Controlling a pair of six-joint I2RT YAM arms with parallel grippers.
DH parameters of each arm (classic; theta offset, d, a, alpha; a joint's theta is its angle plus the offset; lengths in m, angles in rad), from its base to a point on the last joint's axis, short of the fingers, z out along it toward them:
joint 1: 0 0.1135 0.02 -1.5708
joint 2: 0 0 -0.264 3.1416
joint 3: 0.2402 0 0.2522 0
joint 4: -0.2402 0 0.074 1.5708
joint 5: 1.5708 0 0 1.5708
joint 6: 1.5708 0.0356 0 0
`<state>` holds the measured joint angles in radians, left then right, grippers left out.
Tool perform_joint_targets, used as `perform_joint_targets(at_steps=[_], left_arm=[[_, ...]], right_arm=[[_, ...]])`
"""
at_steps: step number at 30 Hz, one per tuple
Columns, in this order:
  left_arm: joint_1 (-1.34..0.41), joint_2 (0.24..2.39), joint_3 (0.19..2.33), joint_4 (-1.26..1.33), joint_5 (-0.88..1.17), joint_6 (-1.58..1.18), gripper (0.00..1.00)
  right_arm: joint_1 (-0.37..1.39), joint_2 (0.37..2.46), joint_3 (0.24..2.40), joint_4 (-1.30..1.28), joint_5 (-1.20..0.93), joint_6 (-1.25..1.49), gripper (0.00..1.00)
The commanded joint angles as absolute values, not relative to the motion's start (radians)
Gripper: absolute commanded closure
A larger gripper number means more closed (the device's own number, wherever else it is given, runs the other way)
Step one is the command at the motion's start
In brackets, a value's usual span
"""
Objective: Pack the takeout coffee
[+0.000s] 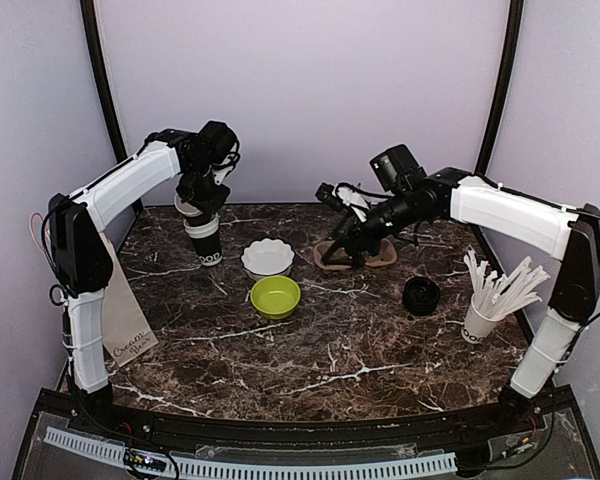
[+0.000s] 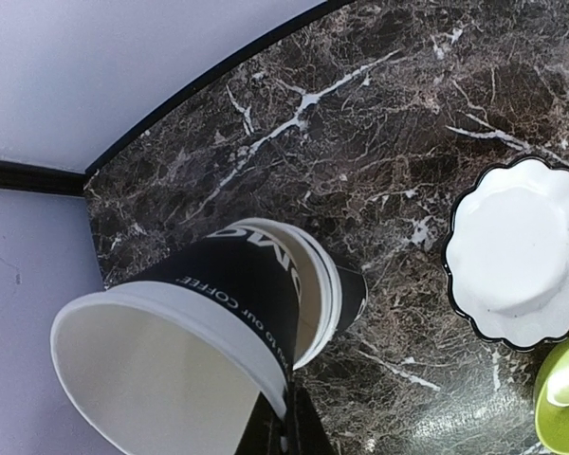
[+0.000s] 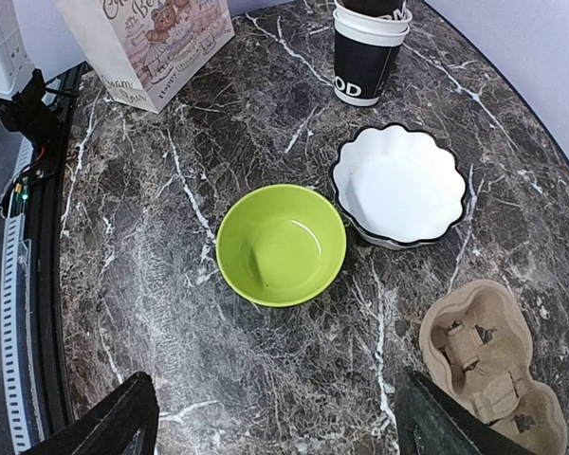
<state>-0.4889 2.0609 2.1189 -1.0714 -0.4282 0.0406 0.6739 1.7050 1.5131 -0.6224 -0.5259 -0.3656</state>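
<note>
Tilting off vertical, mouth up and base down, the one lidless takeout coffee cup is pinched at its white rim by the closed left tool, right over the single stack of black cups at the counter's back left. Spread wide and empty, the right tool hangs near one cardboard carrier, one green bowl and one stack of black lids.

On your table sit a cup stack, white bowl, green bowl, carrier, lid stack, stick cup, bag.
</note>
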Motion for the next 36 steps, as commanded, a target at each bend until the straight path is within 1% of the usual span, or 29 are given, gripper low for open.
perform_joint_targets(at_steps=[1,5,9,12,16,17,21,26,30,36], left_arm=[[-0.505,2.0,2.174,-1.12,-0.46,0.014,1.0],[-0.55,1.922,2.163,-1.14,-0.477,0.01,1.0],[-0.635,1.84,2.131,-1.131,-0.411,0.029,1.0],[-0.768,1.765,2.076,-1.094,-0.334,0.104,1.0],[-0.957,1.691,1.945,-1.062,-0.222,0.2,1.0],[-1.013,1.686,1.91,-1.064,-0.217,0.208,1.0],[-1.138,1.669,1.843,-1.078,-0.203,0.219,1.0],[-1.231,1.662,1.774,-1.077,-0.154,0.207,1.0],[-1.283,1.671,1.666,-1.042,-0.15,0.218,1.0],[-1.333,1.7,1.558,-0.958,-0.163,0.217,1.0]], right_arm=[[0.68,1.638,1.508,-0.627,-0.526,-0.393,0.13],[0.68,1.617,1.521,-0.672,-0.492,-0.418,0.13],[0.677,1.591,1.525,-0.742,-0.459,-0.449,0.13],[0.661,1.57,1.525,-0.804,-0.397,-0.461,0.15],[0.609,1.54,1.52,-0.878,-0.346,-0.479,0.16],[0.594,1.532,1.517,-0.893,-0.337,-0.482,0.17],[0.547,1.505,1.493,-0.921,-0.271,-0.484,0.19],[0.532,1.483,1.45,-0.898,-0.134,-0.475,0.27],[0.535,1.488,1.417,-0.878,-0.048,-0.493,0.38],[0.571,1.525,1.388,-0.903,-0.029,-0.489,0.43]])
